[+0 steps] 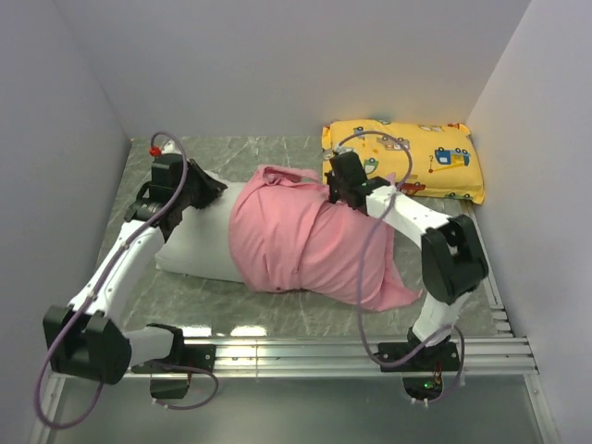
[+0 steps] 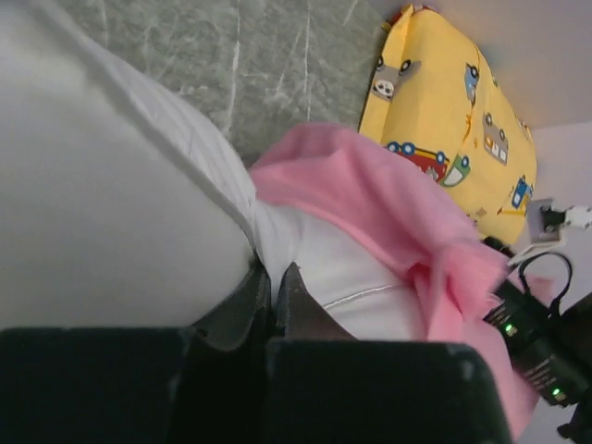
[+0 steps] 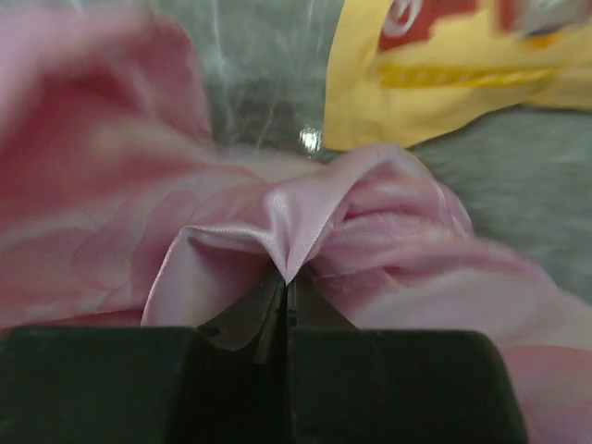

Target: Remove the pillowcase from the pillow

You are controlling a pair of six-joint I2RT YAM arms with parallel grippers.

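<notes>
Two pillows were there: one white pillow (image 1: 196, 248) and one yellow pillow (image 1: 421, 159). There was one pink pillowcase (image 1: 287, 239), one table (image 1: 185, 298), and two hands, the left hand (image 1: 216, 191) and the right hand (image 1: 340, 198).

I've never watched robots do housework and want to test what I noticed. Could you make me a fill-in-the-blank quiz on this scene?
The right gripper pinches a fold of the ____ pillowcase. The left gripper is shut on the bare ____ pillow. Seen from above, the pillow's uncovered end lies on the ____. The cartoon-vehicle pillow in the far right corner is ____.
Missing words: pink; white; left; yellow.
</notes>
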